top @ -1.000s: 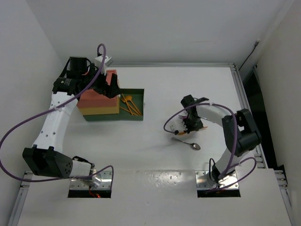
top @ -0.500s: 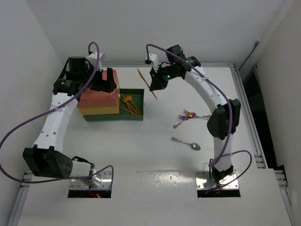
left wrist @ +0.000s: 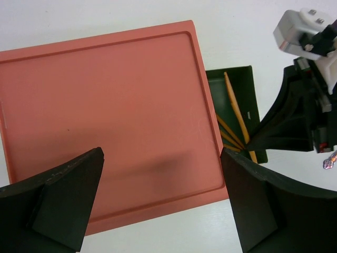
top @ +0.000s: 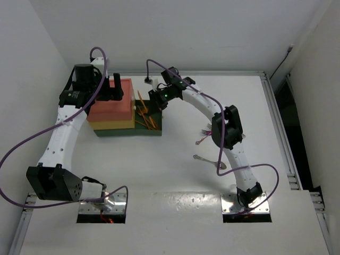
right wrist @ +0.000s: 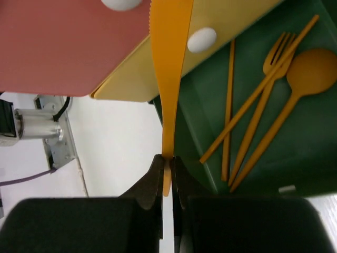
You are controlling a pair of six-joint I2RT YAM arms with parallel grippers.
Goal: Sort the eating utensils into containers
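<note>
The right gripper (right wrist: 167, 164) pinches an orange utensil (right wrist: 169, 63) by its end above the green drawer's (right wrist: 310, 153) inside, the left gripper (left wrist: 160, 197) gaping over the red top drawer (left wrist: 105, 105); dropped here, it should land in the green drawer.

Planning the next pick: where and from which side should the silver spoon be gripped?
Probably mid-handle of the silver spoon, straight from above, fingers across its length: it lies flat on the table, and the handle is its slimmest part.
</note>
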